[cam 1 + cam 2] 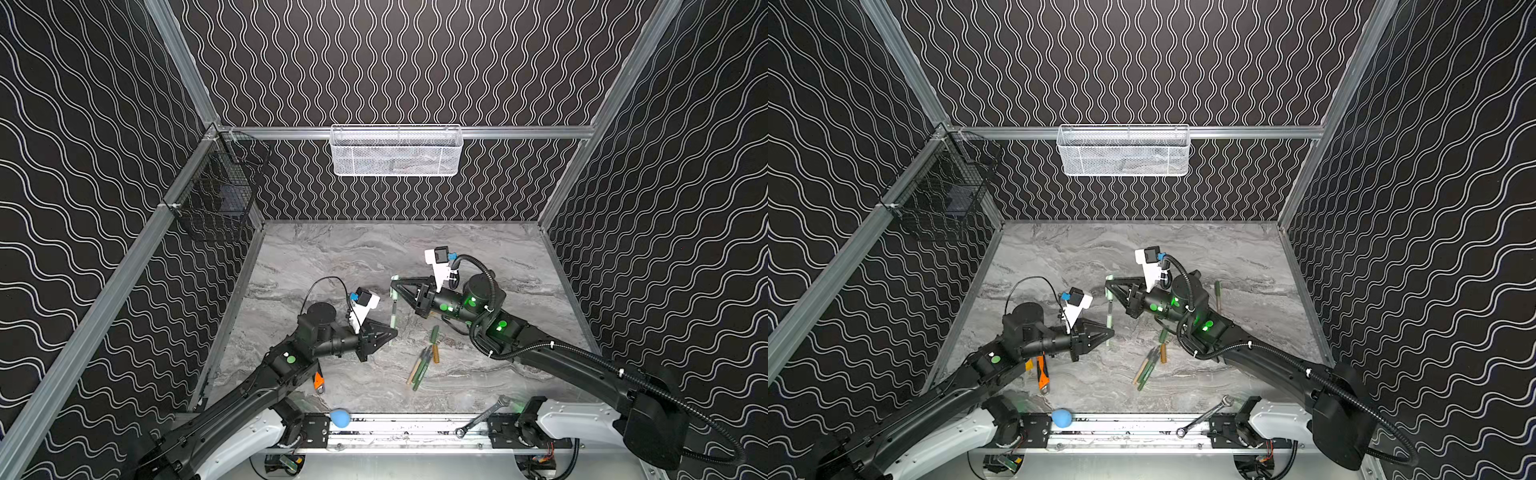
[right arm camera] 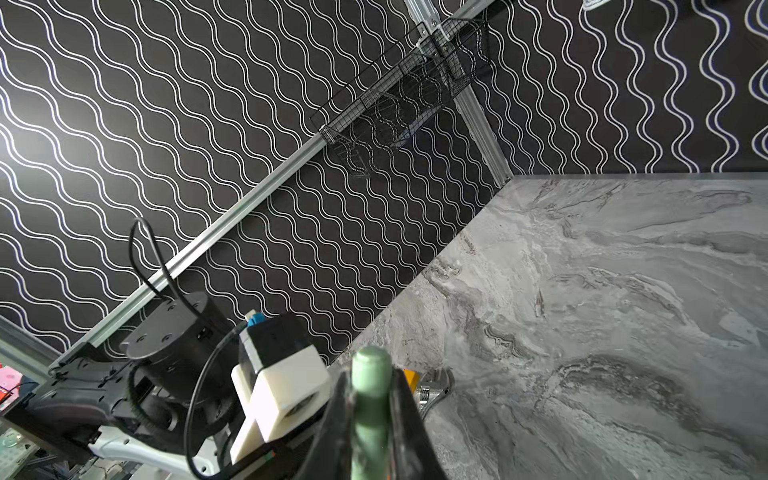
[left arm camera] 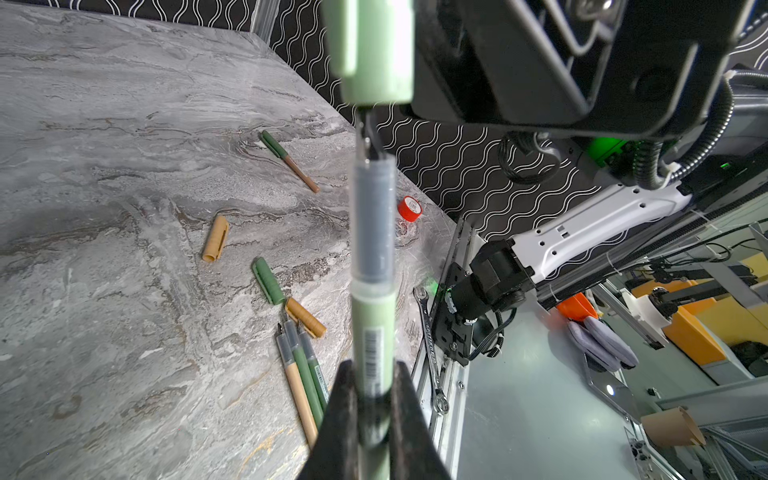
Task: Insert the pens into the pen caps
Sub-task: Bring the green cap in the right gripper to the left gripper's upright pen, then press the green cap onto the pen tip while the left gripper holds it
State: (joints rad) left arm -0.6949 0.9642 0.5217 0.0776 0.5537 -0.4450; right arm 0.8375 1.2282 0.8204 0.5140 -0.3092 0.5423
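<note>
My left gripper (image 1: pixel 392 333) (image 3: pixel 372 365) is shut on the lower end of a pale green pen (image 3: pixel 372 291) (image 1: pixel 393 320), held off the table and pointing away from me. Its dark tip meets the open mouth of a pale green pen cap (image 3: pixel 374 50) (image 1: pixel 394 291). My right gripper (image 1: pixel 392 283) (image 2: pixel 371 374) is shut on that cap. Three loose pens (image 3: pixel 303 374) (image 1: pixel 420 368) lie side by side on the table. Beside them are a green cap (image 3: pixel 269 280) and two tan caps (image 3: pixel 305 316) (image 3: pixel 215 238). A capped pen (image 3: pixel 286 160) (image 1: pixel 1217 295) lies further right.
A wrench (image 1: pixel 482 415) and a blue ball (image 1: pixel 340 417) rest on the front rail. An orange utility knife (image 1: pixel 1042 374) lies under my left arm. A red tape roll (image 3: pixel 410 208) sits near the right wall. A white basket (image 1: pixel 395 150) and a black wire basket (image 1: pixel 220 187) hang on the walls.
</note>
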